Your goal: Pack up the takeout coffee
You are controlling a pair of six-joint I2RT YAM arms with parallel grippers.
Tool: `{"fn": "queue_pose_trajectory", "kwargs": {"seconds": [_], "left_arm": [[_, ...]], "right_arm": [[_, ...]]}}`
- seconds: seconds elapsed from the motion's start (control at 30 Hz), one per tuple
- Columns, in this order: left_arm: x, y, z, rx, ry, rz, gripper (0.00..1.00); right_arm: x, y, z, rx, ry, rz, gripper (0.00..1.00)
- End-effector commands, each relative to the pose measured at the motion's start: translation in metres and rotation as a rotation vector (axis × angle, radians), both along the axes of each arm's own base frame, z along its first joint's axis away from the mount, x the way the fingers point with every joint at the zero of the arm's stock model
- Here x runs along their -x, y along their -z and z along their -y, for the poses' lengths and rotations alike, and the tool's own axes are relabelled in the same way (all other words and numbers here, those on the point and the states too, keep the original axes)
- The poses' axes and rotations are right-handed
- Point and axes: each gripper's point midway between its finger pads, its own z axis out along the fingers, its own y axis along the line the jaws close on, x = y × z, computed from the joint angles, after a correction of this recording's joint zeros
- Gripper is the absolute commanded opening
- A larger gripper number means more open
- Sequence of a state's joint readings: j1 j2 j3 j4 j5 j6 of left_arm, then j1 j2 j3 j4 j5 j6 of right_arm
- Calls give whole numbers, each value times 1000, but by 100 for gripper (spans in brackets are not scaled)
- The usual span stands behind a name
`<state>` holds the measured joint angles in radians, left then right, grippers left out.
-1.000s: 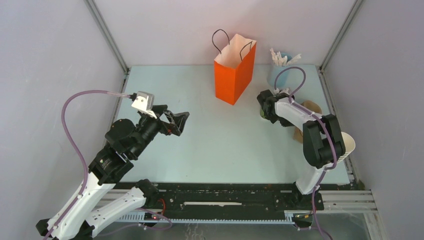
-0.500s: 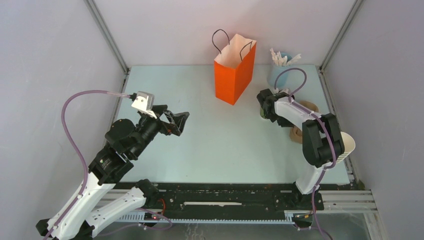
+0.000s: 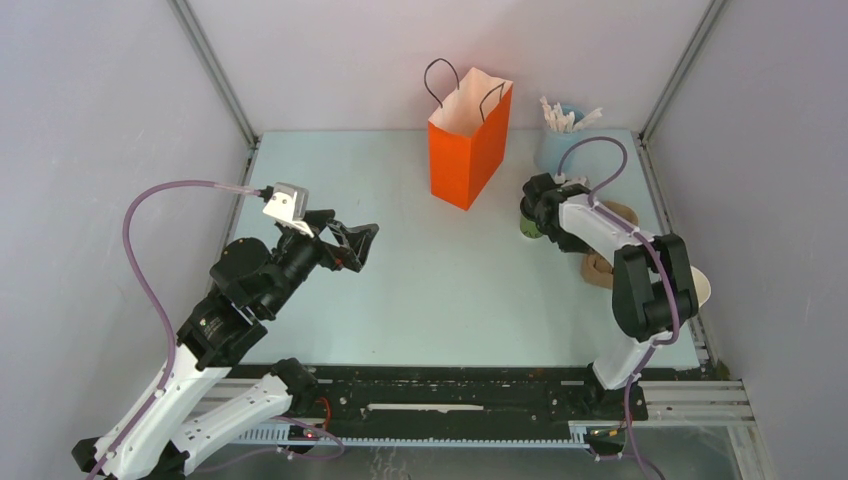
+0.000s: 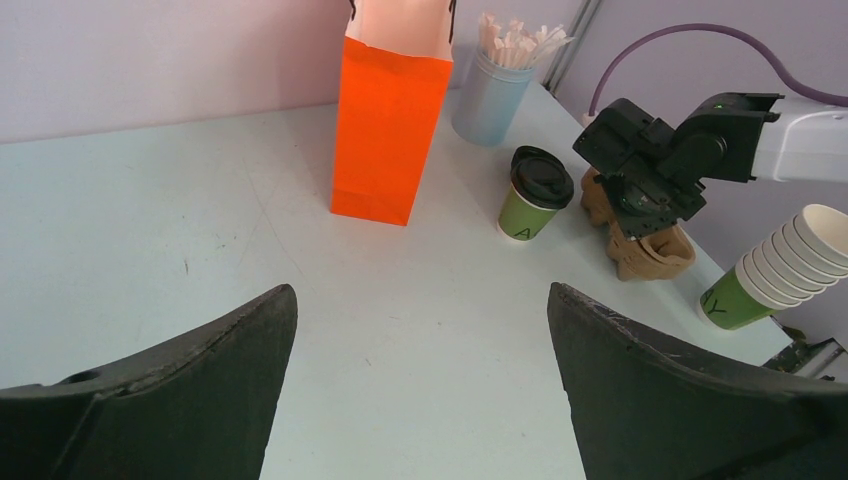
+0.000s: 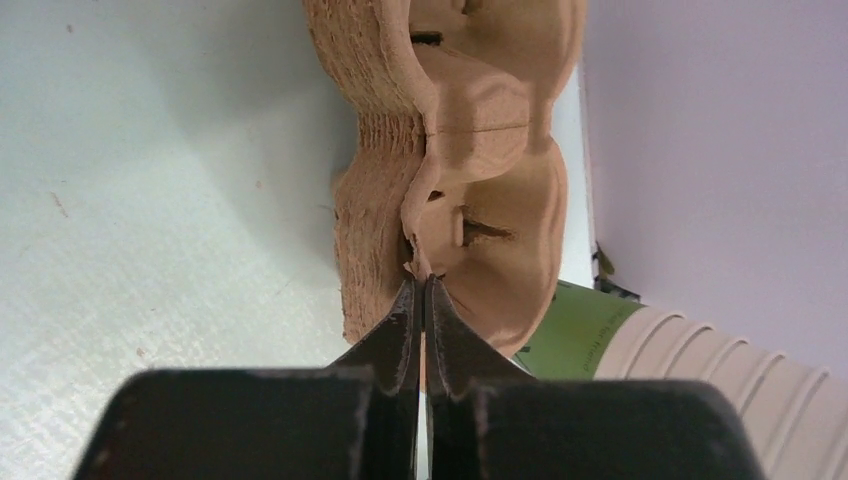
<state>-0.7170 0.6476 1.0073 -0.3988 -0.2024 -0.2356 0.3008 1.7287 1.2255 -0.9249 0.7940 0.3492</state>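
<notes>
The takeout coffee (image 4: 535, 195), an olive-green cup with a black lid, stands upright right of the orange bag (image 4: 388, 130). In the top view the coffee (image 3: 527, 228) is partly hidden by my right arm. My right gripper (image 5: 421, 285) is shut, its tips pinching the thin edge of the top brown cardboard cup carrier (image 5: 480, 190). Seen from the left wrist, the right gripper (image 4: 643, 225) points down onto the carrier stack (image 4: 650, 255), just right of the coffee and apart from it. My left gripper (image 4: 420, 290) is wide open over bare table at centre-left, holding nothing.
A pale blue cup of white sticks (image 3: 560, 140) stands at the back right, behind the coffee. A stack of lidless green cups (image 4: 770, 275) stands upright at the right edge, by my right arm. The orange bag (image 3: 468, 150) stands open at back centre.
My right gripper briefly opened its jaws and shut again on the carrier's edge, while the right arm shifted slightly to the right. The left arm has not moved.
</notes>
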Motion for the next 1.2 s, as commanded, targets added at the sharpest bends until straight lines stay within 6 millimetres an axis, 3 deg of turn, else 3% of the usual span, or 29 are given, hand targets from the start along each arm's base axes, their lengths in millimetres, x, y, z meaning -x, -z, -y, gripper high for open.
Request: {"fn": "queue_pose_trajectory", "kwargs": {"seconds": [0.0,0.2,0.27,0.37,0.43,0.7,0.93,1.07,1.17], "left_arm": [[-1,2,3,-2,10,10,100],[-1,3,4,-2,15,7,100],[0,2,3,1,15,8,100],[1,1,3,6,19,11,100],[0,2,3,4,18,10,100],[3,-1,3,10,21,20,100],[3,-1,3,8,20,20,100],[3,-1,3,9,23,18,100],[3,0,4,9,26,17,100]], "right_arm": [[1,-27,7,161,-32,17,0],[1,-61,6,475,-115,-54,0],[-1,-57,1,552,-157,-101,0],[-7,-36,-2,610,-198,-181,0],[-7,-39,-6,640,-204,-189,0],[-4,-65,-11,633,-219,-115,0],[-1,-72,-11,625,-218,-90,0],[-1,-72,-10,610,-214,-87,0],[-2,-58,-15,571,-241,-113,0]]}}
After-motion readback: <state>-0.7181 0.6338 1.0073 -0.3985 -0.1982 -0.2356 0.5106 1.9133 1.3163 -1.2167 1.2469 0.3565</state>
